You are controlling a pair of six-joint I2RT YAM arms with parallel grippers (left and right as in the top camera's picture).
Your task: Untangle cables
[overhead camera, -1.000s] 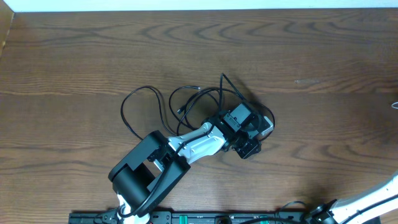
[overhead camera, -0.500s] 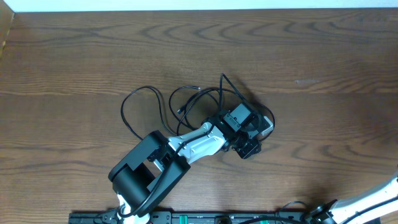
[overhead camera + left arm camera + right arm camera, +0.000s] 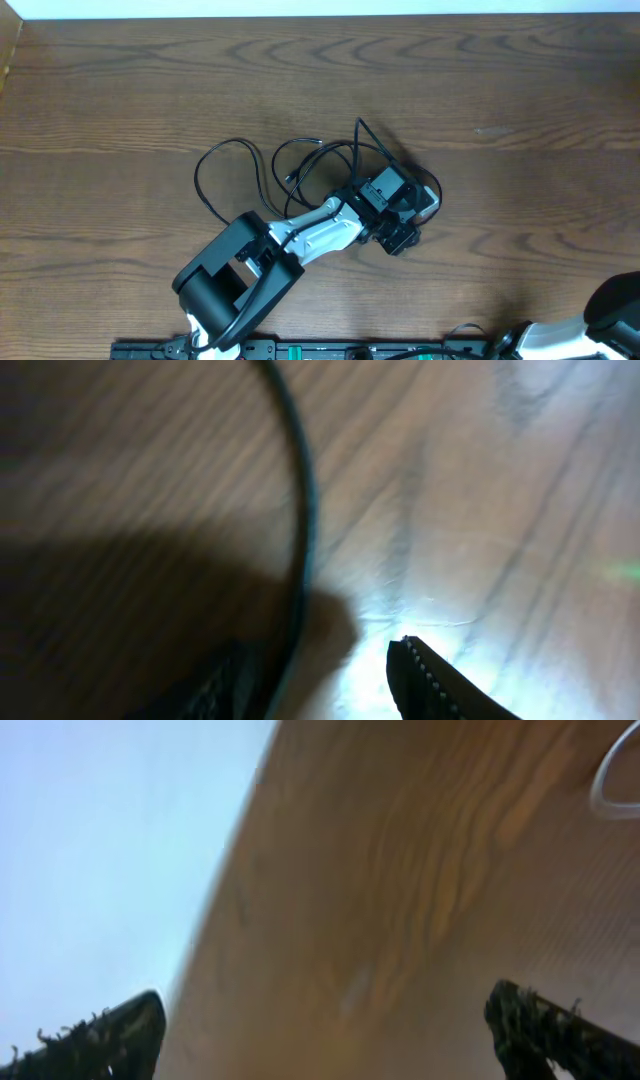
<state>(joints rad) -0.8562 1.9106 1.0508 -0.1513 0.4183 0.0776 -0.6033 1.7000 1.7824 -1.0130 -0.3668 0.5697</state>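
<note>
Shut left gripper (image 3: 318, 672), now apart astride one strand of the black cables (image 3: 308, 510) looped under and just left of it, squarely on that strand alone, then draw gently rightward toward right gripper (image 3: 320, 1020), spread wide far right of it.

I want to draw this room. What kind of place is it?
Probably a robot lab or workshop bench: a robot arm reaches over a wooden table, right at a tangle of thin black cables.
</note>
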